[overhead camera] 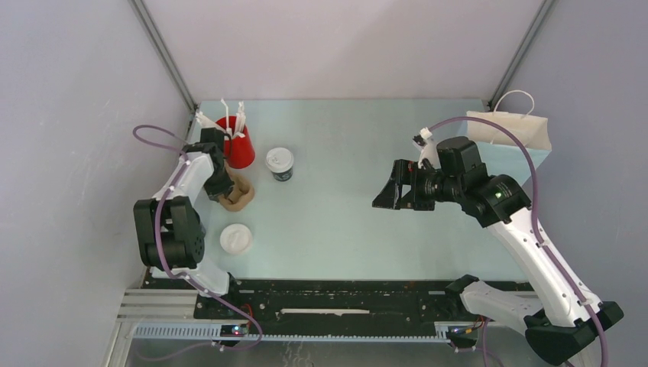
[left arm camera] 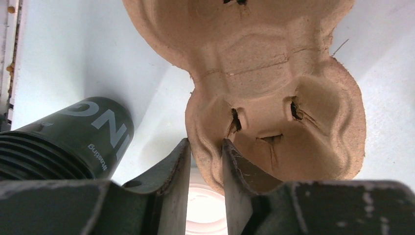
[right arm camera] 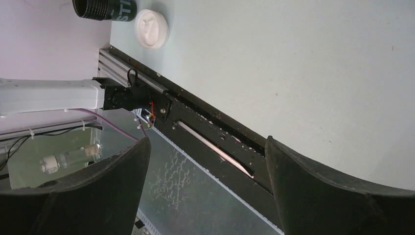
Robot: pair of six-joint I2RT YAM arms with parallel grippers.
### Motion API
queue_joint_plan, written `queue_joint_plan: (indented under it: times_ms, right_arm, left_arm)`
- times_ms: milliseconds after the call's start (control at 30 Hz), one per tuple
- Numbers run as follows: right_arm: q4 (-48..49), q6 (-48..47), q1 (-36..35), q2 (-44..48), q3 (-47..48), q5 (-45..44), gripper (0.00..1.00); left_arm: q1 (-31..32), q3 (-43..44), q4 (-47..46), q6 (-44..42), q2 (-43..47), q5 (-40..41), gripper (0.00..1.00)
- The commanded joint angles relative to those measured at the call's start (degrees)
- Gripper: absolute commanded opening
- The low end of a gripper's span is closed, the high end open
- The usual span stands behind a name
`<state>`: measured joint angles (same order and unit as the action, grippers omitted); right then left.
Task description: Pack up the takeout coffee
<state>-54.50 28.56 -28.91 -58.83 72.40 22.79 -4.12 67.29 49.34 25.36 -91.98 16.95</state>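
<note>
The takeout coffee (overhead camera: 280,164), a small dark cup with a white lid, stands upright on the table, right of the red cup. Neither gripper touches it. My left gripper (overhead camera: 224,186) is down at the brown moulded-pulp cup tray (overhead camera: 238,194), to the cup's left. In the left wrist view its jaws (left arm camera: 205,144) pinch the near rim of the tray (left arm camera: 274,83). My right gripper (overhead camera: 386,195) hangs above the table's right half, open and empty, with its fingers (right arm camera: 122,171) wide apart. The coffee does not show in either wrist view.
A red cup (overhead camera: 238,142) with white cutlery stands behind the tray. A white round lid (overhead camera: 235,238) lies near the left arm's base. A white paper bag (overhead camera: 510,130) with handles stands at the back right. A black ribbed cylinder (left arm camera: 73,137) with white lettering lies left of the left fingers.
</note>
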Motion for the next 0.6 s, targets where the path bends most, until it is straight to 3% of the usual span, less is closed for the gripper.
queue_joint_plan:
  times_ms: [0, 567]
  right_arm:
    - [1.25, -1.37, 0.42, 1.09, 0.11, 0.57, 0.96]
    - [0.81, -2.17, 0.52, 0.32, 0.11, 0.85, 0.96]
  left_arm:
    - [0.35, 4.16, 0.90, -1.19, 0.18, 2.61, 0.31]
    - [1.22, 5.60, 1.05, -0.72, 5.28, 3.43, 0.04]
